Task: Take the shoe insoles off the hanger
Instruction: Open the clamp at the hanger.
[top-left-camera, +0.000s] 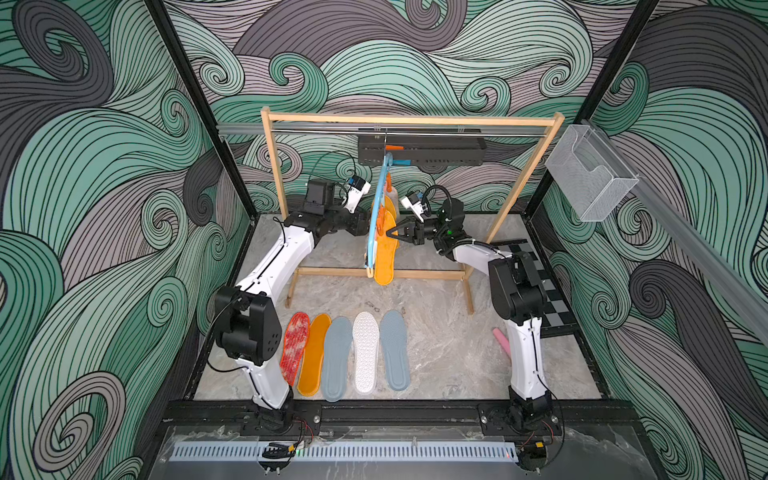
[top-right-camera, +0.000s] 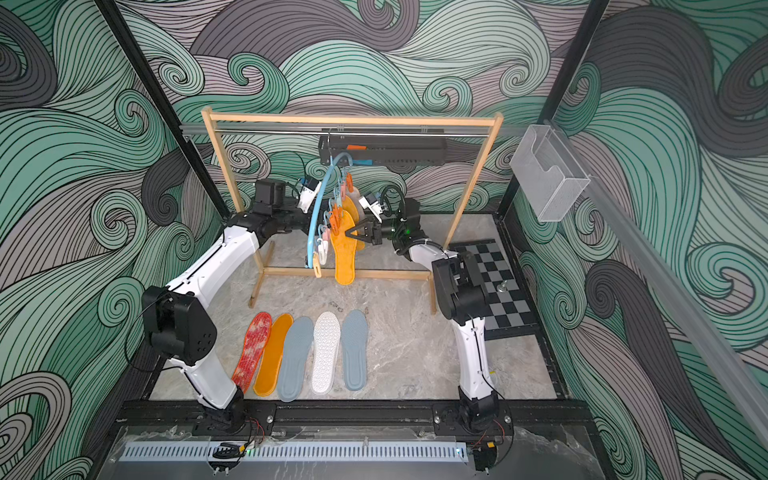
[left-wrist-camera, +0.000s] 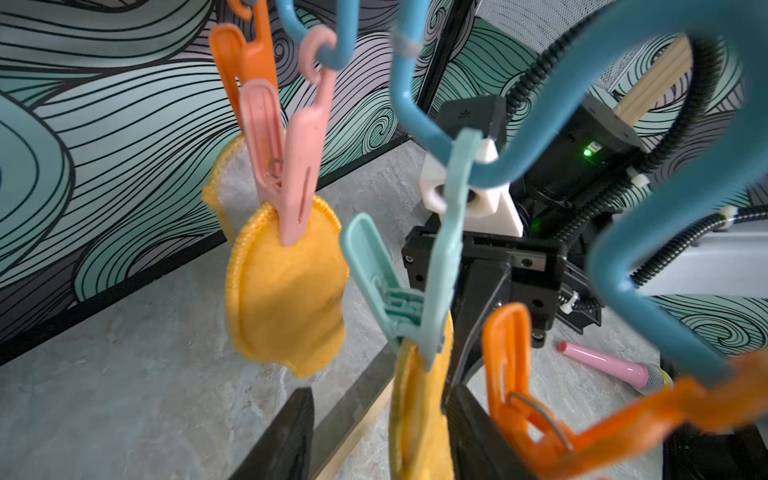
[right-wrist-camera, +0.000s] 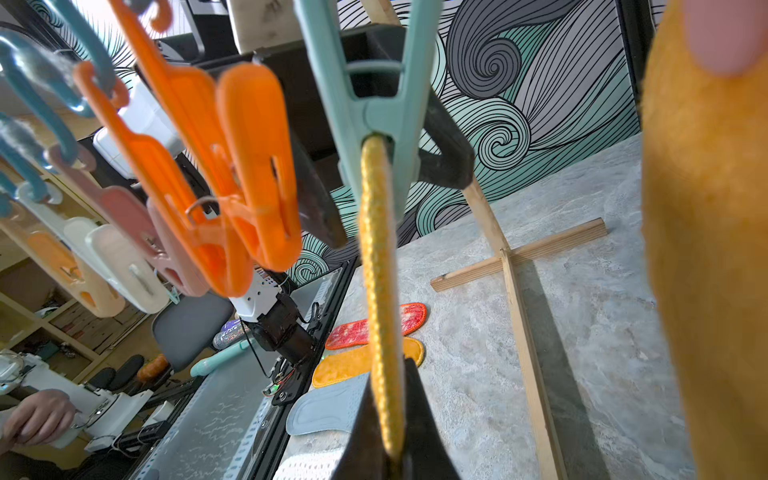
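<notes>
**Hanger:** The hanger (top-left-camera: 377, 208) (top-right-camera: 312, 216) hangs by its hook from the rod (top-left-camera: 436, 133) of the wooden rack (top-left-camera: 411, 120). Three insoles hang from it.

**Front orange insole** (top-left-camera: 384, 257) (top-right-camera: 345, 253): It is pinned at its upper end by the teal clip (left-wrist-camera: 415, 316) (right-wrist-camera: 374, 112) and hangs lengthwise. In both top views its lower tip is level with the rack's base bar.

**Right pincer** (top-left-camera: 392, 233) (right-wrist-camera: 390, 453): It is pressed together on the side edge of the front orange insole, below the teal clip.

**Left pincer** (left-wrist-camera: 378, 399): It is spread. The right wrist view shows one black finger on each side of the teal clip. I cannot tell whether the pads touch the clip.

**Behind the front one:**
- The second orange insole (left-wrist-camera: 286, 291) hangs under a pink clip (left-wrist-camera: 291, 166).
- Further back, a paler insole (left-wrist-camera: 232, 178) hangs under an orange clip (left-wrist-camera: 245, 62).

**Tabletop** (top-left-camera: 449, 353): Five insoles lie flat in a row in front of the rack. From the left arm's side they are:
- the red-white mottled insole (top-left-camera: 296, 347), partly hidden by the left arm
- the flat orange insole (top-left-camera: 313, 353)
- the first grey-blue insole (top-left-camera: 336, 357)
- the white dotted insole (top-left-camera: 365, 351)
- the last grey-blue insole (top-left-camera: 394, 349)

The first three lie edge to edge. The last two lie just beside each other.
</notes>
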